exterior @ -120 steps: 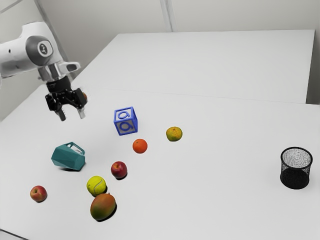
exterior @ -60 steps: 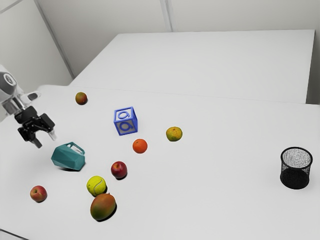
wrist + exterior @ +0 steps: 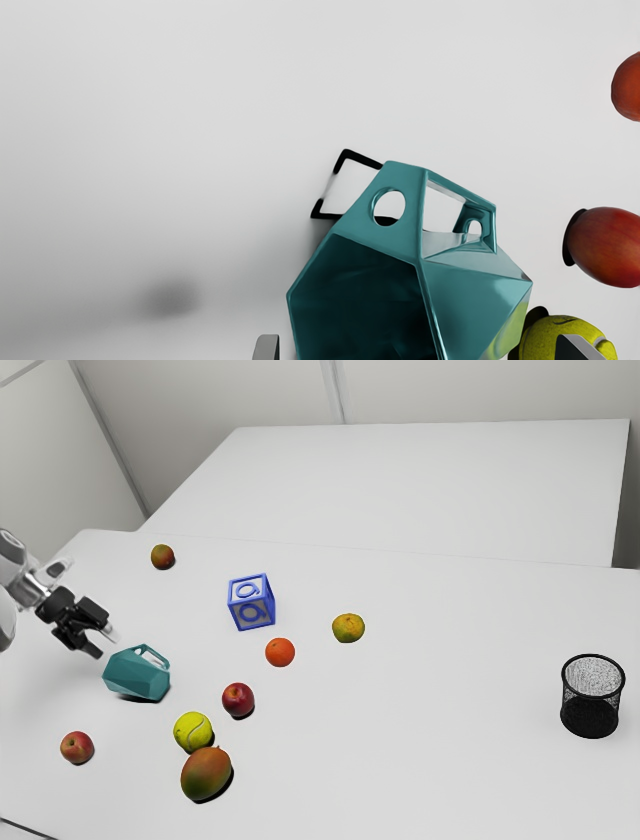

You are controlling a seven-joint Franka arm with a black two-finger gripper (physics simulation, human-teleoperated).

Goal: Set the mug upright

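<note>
Facing a glossy teal, faceted mug (image 3: 138, 678) tipped on its side, with its angular handle raised.
Holding the black two-finger gripper (image 3: 105, 645) near it, toward the exterior view's left, with fingers spread apart. Seeing, outward across the smooth white table (image 3: 420, 740), a fuzzy yellow tennis ball (image 3: 193, 731) and a round dark-red apple (image 3: 238, 699) toward the exterior view's right, a red-green mango (image 3: 206, 773) just beside the ball, a small red-yellow apple (image 3: 77, 747), a round orange fruit (image 3: 280, 652), a blue-edged cube (image 3: 252, 602), a yellow-green citrus (image 3: 348, 627) and, well apart, a black wire-mesh bin (image 3: 590, 712).
</note>
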